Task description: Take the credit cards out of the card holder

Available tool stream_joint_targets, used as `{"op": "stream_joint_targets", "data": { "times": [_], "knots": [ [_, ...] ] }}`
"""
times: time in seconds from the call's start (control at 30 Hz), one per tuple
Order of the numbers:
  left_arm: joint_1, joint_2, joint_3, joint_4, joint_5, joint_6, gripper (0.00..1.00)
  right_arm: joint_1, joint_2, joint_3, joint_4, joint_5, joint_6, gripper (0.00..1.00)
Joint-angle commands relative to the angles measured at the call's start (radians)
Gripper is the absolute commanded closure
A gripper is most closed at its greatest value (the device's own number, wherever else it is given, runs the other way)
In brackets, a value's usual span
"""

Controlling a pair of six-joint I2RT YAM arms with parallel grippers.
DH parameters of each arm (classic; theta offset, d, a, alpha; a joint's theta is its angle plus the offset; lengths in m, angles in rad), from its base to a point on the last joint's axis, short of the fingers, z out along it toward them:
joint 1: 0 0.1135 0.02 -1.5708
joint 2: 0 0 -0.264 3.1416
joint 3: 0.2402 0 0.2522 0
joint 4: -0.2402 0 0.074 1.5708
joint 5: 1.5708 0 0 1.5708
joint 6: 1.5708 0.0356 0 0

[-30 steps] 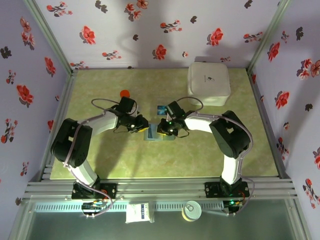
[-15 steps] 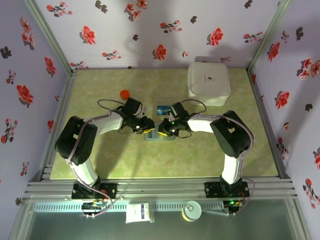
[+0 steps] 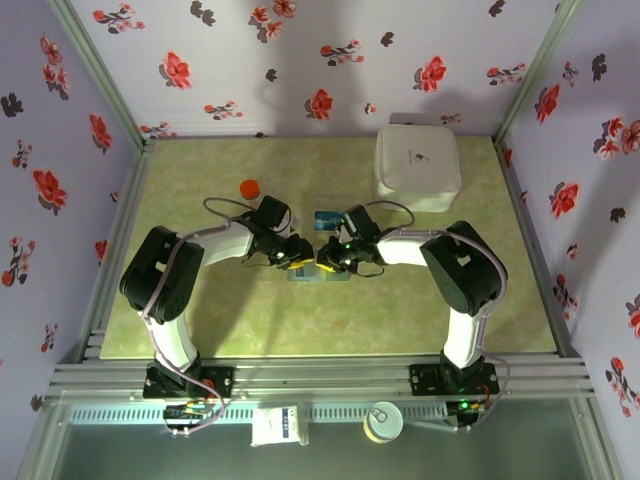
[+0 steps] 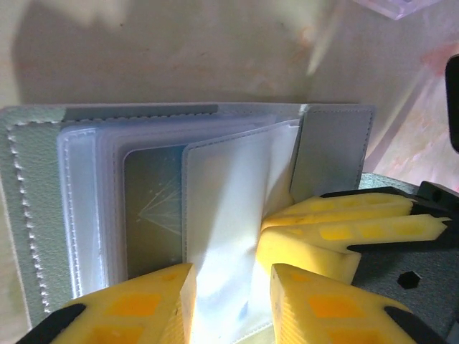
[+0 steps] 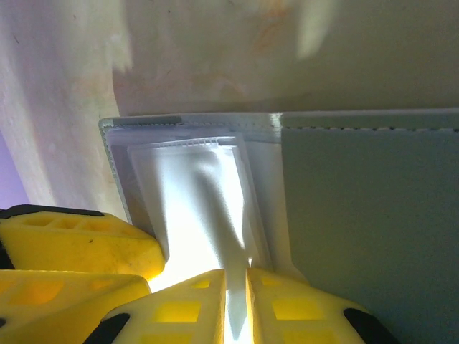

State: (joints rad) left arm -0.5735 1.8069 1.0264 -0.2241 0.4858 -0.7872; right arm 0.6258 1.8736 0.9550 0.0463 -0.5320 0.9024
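The grey-blue card holder (image 3: 314, 272) lies open on the table between both grippers. In the left wrist view its grey cover (image 4: 34, 186) frames a fan of clear sleeves, and a dark card with light line markings (image 4: 152, 209) sits inside one sleeve. My left gripper (image 4: 229, 290) (image 3: 297, 252) is open, its fingers standing on either side of a raised clear sleeve with gaps showing. My right gripper (image 5: 235, 290) (image 3: 328, 258) is shut on another clear sleeve, next to the holder's grey panel (image 5: 366, 215). A blue card (image 3: 323, 220) lies on the table just behind the holder.
A large white square box (image 3: 417, 166) stands at the back right. A small red object (image 3: 249, 187) lies behind the left arm. A clear plastic piece's corner (image 4: 401, 6) shows beyond the holder. Floral walls close in the table on three sides.
My left arm has shifted right toward the holder and its jaws have spread wider. The right gripper has stayed clamped in place.
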Motion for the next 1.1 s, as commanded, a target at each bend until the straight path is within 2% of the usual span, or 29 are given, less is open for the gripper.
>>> {"op": "stream_joint_targets", "data": {
  "times": [0.0,0.27,0.47,0.83,0.97,1.07],
  "knots": [
    [-0.011,0.012,0.031,-0.056,-0.037,0.0,0.65,-0.008,0.006,-0.024,0.011,0.004,0.017,0.84],
    [-0.015,-0.011,0.049,-0.105,-0.096,0.008,0.62,-0.008,0.006,-0.029,0.015,0.003,0.017,0.84],
    [-0.02,0.015,0.063,-0.095,-0.071,0.003,0.62,-0.008,0.005,-0.03,0.017,-0.002,0.017,0.84],
    [-0.026,0.022,0.069,-0.05,-0.03,-0.019,0.78,-0.009,-0.007,-0.031,0.038,-0.013,0.035,0.84],
    [-0.026,0.007,0.076,-0.047,-0.022,-0.022,0.79,-0.009,-0.051,-0.033,0.029,0.004,0.038,0.77],
    [-0.026,-0.006,0.083,-0.046,-0.014,-0.026,0.79,-0.014,-0.102,-0.033,-0.003,0.037,0.024,0.75]
  ]
}}
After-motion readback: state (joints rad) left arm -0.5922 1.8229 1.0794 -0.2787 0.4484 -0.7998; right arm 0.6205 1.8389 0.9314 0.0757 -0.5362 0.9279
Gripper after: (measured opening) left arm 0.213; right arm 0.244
